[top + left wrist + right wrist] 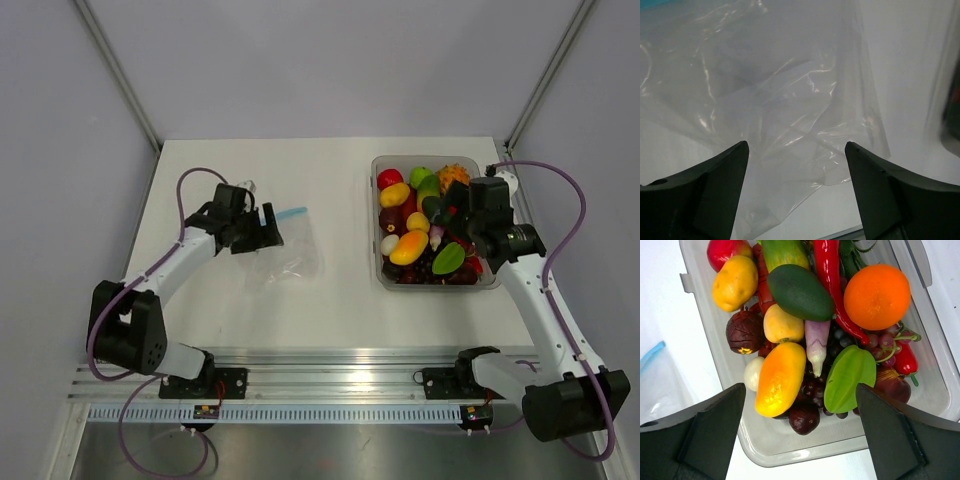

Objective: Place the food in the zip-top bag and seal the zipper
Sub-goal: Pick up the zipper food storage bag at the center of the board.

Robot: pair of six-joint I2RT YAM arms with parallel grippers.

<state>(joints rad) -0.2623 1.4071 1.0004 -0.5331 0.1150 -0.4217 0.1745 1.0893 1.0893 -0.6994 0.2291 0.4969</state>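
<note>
Crinkly clear zip-top bag (283, 255) lies towards the surface's (340, 300) left edge. Glossy food (800, 290) is heaped in a rigid tub (790, 452) at right. The left pincer (796, 150) and right pincer (800, 387) gape wide, empty.

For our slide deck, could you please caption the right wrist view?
Open right end effector hovers over a clear tub heaped with toy fruits and vegetables.

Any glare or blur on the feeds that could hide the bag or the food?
Left wrist: zip-top bag in focus, white glare streaks along its creases; a dark blur at the right edge. Right wrist: food sharp, small highlights on glossy skins. Top external: even light, soft shadows, the clear bag faint against the table.
</note>
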